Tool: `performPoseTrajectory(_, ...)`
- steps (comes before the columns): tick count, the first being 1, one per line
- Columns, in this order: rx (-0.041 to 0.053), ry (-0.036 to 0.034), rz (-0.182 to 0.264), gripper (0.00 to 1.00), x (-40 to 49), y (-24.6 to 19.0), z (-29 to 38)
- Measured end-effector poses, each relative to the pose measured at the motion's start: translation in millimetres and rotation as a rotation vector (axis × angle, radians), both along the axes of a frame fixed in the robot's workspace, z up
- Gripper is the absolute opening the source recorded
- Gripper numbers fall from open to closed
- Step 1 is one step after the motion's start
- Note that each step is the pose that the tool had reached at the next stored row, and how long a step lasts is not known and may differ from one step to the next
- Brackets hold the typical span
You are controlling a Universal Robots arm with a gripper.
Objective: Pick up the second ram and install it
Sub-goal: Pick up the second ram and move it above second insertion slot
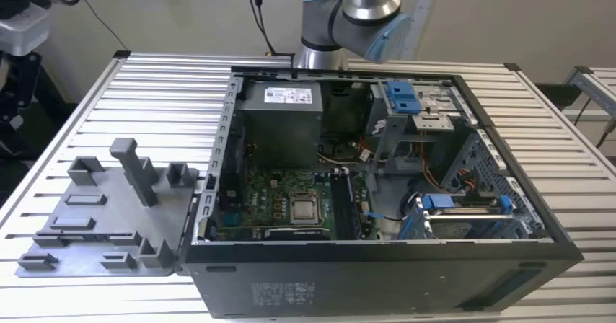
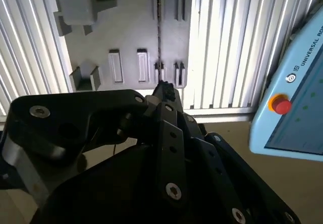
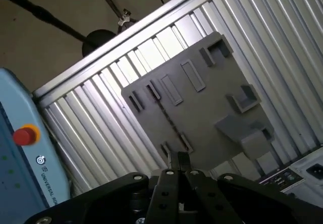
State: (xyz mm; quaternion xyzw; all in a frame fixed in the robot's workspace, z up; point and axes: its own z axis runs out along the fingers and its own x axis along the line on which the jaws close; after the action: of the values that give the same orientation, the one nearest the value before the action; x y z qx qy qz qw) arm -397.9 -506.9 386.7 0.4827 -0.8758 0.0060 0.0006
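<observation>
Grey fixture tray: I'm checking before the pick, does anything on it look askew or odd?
Nothing stands out. In the second wrist view the thin dark ram stick, seen edge-on, runs straight between its slotted holders on the grey plastic fixture tray.

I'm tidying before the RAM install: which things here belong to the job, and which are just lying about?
Job: gripper; thin strip, probably the second ram, in the grey fixture; open computer case.
Lying about: teach pendant; blue drive-bay clips.
</observation>
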Motion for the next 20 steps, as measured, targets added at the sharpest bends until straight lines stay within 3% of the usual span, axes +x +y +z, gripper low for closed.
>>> performPoseTrajectory(20, 0.0005, 0.0004, 0.247, 0.11, -3.2, 0.0, -0.7)
